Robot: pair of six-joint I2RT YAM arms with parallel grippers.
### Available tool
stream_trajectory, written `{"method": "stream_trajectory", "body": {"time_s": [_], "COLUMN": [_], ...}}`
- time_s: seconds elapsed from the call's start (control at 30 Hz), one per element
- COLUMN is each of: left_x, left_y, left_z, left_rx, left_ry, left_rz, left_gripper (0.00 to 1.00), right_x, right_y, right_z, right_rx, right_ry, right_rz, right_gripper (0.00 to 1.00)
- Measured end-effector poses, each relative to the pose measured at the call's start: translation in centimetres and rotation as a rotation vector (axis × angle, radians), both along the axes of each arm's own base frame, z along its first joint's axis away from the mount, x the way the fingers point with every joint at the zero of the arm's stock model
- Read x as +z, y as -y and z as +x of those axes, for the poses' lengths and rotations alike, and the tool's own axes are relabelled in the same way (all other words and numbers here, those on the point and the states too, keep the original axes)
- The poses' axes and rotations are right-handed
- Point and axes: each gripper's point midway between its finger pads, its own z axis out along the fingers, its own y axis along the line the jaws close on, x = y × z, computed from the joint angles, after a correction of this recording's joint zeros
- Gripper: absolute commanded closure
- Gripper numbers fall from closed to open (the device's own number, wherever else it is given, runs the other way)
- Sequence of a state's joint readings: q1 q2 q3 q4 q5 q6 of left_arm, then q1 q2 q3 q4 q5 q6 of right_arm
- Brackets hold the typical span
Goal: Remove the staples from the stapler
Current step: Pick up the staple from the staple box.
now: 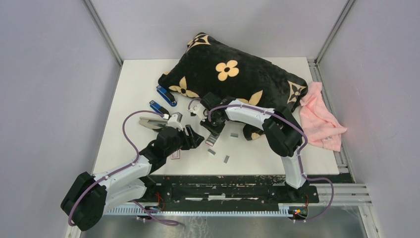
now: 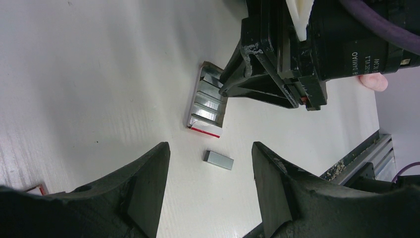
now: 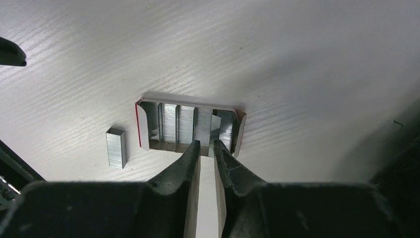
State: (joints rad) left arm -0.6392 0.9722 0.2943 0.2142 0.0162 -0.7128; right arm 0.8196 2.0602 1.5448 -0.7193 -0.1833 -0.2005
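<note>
- The staples (image 1: 226, 158) lie in two places. A few short grey strips are scattered loose on the worktop (image 1: 130, 79), and a row of them is packed in a small open staple box (image 3: 190, 124).
- One loose strip (image 2: 218, 159) lies flat just beside the red-edged end of that box, not touching it.
- A blue stapler (image 1: 166, 95) lies against the black flowered cushion (image 1: 228, 69). Near it a second blue stapler (image 1: 151, 119) with bare metal showing looks swung open. Whether any staples are inside it is too small to tell.
- The right pincer (image 3: 204, 145) has its tips at the near rim of the box. Its jaws are parted only a sliver, with white worktop showing in the gap, and it grips nothing.
- The left pincer (image 2: 210, 148) is spread wide and empty. It hangs to the left of the loose strip without touching it.
- As I judge the step in hand, the unloading itself looks largely done, and the work is now at the box with the loose strips.
- The next move calls for the right pincer to close without nudging the light box.
- To take the loose strip, the left pincer must come down straddling its narrow width and close gently. A low, flat strip could skid or snap apart.
</note>
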Motion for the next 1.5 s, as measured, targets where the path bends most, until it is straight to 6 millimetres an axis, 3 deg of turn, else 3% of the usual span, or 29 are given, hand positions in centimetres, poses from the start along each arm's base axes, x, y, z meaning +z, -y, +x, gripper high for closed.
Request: {"method": "stream_trajectory", "body": {"time_s": [0.67,0.97,1.5], "left_x": [0.2,0.1,0.1], "left_y": [0.0,-0.1,-0.1], "left_z": [0.0,0.1,0.1], "left_rx": [0.001,0.007,0.008], "left_ry": [0.005,0.005,0.005], "left_rz": [-0.003,0.001,0.001], "left_gripper": [0.32,0.32,0.32], "right_x": [0.1,1.3,1.2], "right_y": [-0.4,-1.0,-0.3], "right_z": [-0.4,-0.6,0.2], "right_rx": [0.019,0.033,0.011], "right_ry": [-0.013,-0.014,-0.006], "right_rz": [0.016,0.063,0.053], "right_gripper": [0.78,0.76,0.73]}}
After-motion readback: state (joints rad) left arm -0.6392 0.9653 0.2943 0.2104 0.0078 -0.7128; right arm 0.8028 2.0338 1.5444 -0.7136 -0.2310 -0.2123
